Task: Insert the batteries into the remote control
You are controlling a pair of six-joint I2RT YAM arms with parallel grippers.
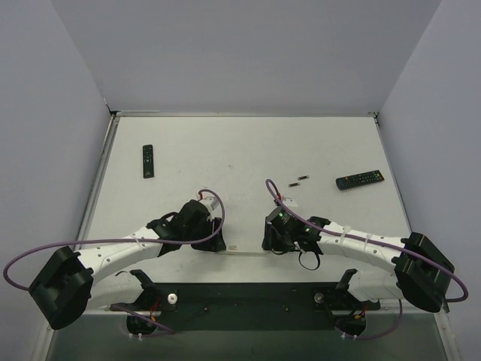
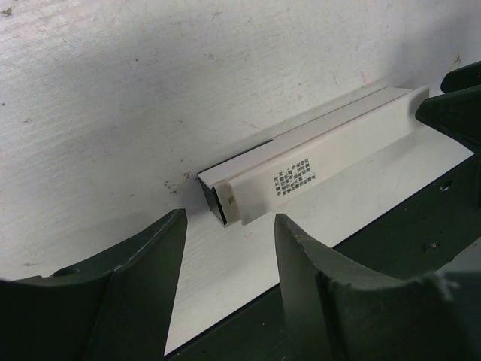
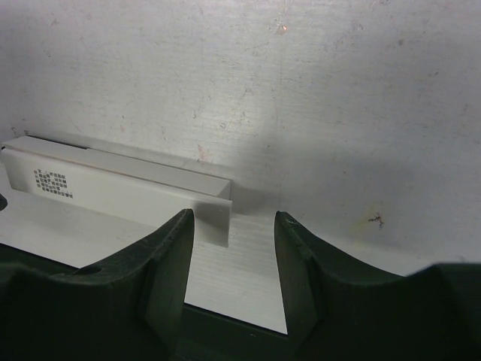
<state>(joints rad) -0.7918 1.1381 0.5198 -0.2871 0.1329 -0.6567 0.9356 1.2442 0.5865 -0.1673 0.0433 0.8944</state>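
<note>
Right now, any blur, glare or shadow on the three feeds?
Top external: evenly lit, sharp, but the batteries are tiny. Left wrist: white remote crisp, the left hand soft-edged. Right wrist: soft shadow on the table beside the remote, no glare.

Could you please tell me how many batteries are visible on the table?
2. The farther battery lies left of the right-side black remote; the nearer battery lies just beside it, lower left in the top view. Others may be hidden.

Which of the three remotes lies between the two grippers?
The white remote, the only pale one; the left black remote and right black remote lie farther back.
</note>
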